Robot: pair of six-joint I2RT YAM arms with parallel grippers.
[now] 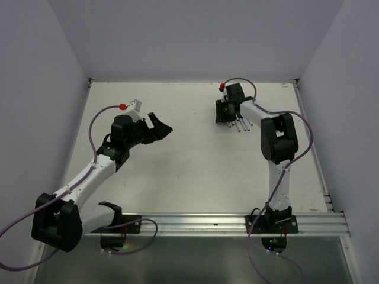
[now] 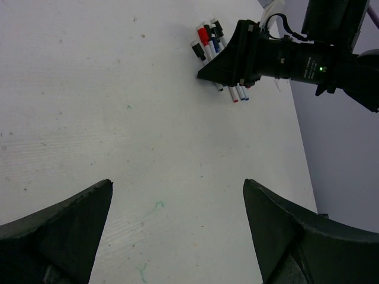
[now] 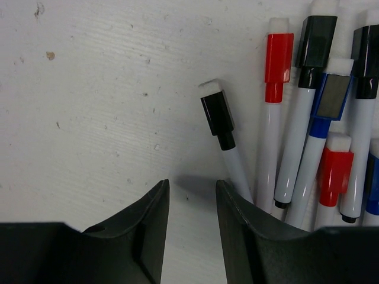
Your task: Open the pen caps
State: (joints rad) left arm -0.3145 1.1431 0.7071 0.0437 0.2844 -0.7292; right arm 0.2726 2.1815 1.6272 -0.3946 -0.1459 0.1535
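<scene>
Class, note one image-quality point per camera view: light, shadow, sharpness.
Top external: even, soft light on the white table; the thin white-barrelled marker pens barely resolve. Left wrist: the left gripper's dark plastic fingers show almost no detail. Right wrist: red, blue and black plastic pen caps are sharp; a soft shadow lies between the right gripper's dark fingers.

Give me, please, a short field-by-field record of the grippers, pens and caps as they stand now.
left gripper: open, over bare table, far from the pens
right gripper: jaws slightly apart, nothing between them, low over the pens
pens: one pile, far right of table, roughly parallel
pen caps: red, black, blue; every visible one on
black-capped pen: leftmost, barrel runs under one finger
</scene>
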